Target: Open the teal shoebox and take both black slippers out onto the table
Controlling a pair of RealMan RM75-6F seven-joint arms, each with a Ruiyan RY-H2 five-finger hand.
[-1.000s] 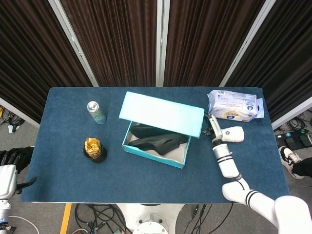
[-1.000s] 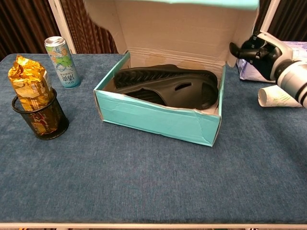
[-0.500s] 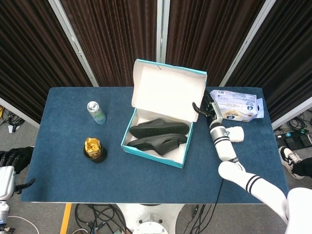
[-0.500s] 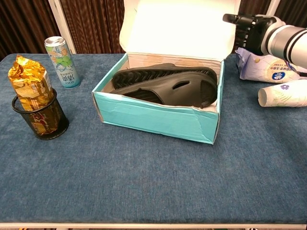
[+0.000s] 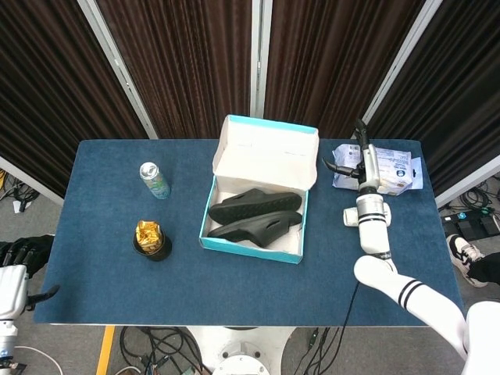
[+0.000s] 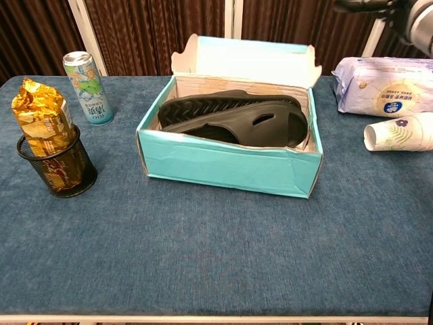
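The teal shoebox (image 5: 251, 248) (image 6: 226, 162) stands open at mid-table, its lid (image 5: 266, 144) (image 6: 247, 62) leaning back past upright. Two black slippers lie side by side inside, one at the back (image 5: 254, 205) (image 6: 226, 106) and one nearer the front (image 5: 254, 226) (image 6: 270, 128). My right hand (image 5: 353, 160) (image 6: 375, 5) hovers right of the lid, above the table, fingers spread and holding nothing; it is apart from the lid. My left hand (image 5: 19, 251) is held above table height beyond the table's left edge, dark fingers only partly visible.
A drink can (image 5: 154, 180) (image 6: 86, 78) and a black mesh cup with a gold packet (image 5: 151, 239) (image 6: 51, 145) stand left of the box. A wipes pack (image 5: 391, 168) (image 6: 385, 84) and a tipped paper cup (image 6: 399, 132) lie at right.
The lid swung from lying over the box to standing up and leaning back. My right hand let it go and rose up and away to the right.
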